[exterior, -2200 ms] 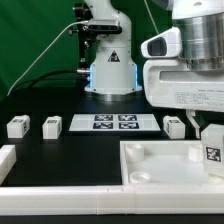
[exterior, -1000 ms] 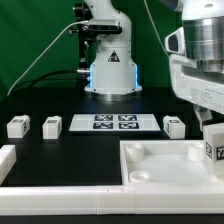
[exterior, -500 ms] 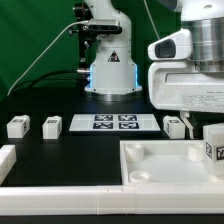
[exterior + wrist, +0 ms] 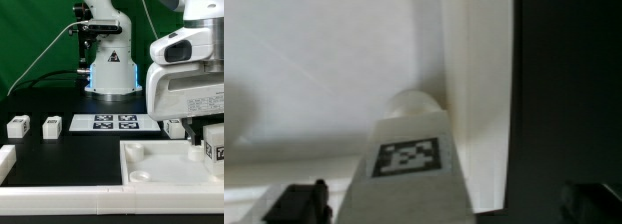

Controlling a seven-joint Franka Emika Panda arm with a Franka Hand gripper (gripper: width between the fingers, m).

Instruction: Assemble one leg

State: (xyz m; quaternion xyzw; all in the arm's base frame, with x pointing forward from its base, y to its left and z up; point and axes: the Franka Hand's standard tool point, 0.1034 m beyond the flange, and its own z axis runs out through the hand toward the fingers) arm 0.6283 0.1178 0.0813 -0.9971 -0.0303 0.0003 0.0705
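Observation:
A leg (image 4: 212, 148), a small white block with a black-and-white tag, stands upright in the near right corner of the large white rimmed panel (image 4: 150, 165). My gripper (image 4: 210, 135) is straight above it, with the fingers down on either side. In the wrist view the leg (image 4: 416, 150) rises between my fingertips (image 4: 295, 200), with a gap on each side. The gripper (image 4: 441, 203) is open around it. Three more legs lie on the black table: two at the exterior view's left (image 4: 17, 126) (image 4: 51, 126) and one by my hand (image 4: 175, 127).
The marker board (image 4: 113, 123) lies flat at the middle back. The arm's base (image 4: 108, 60) stands behind it. A white block (image 4: 8, 160) sits at the left front edge. The panel's raised rim runs close beside the gripped corner.
My hand has turned about the standing leg and swung back, ending a little further right. The leg has stayed in its corner.

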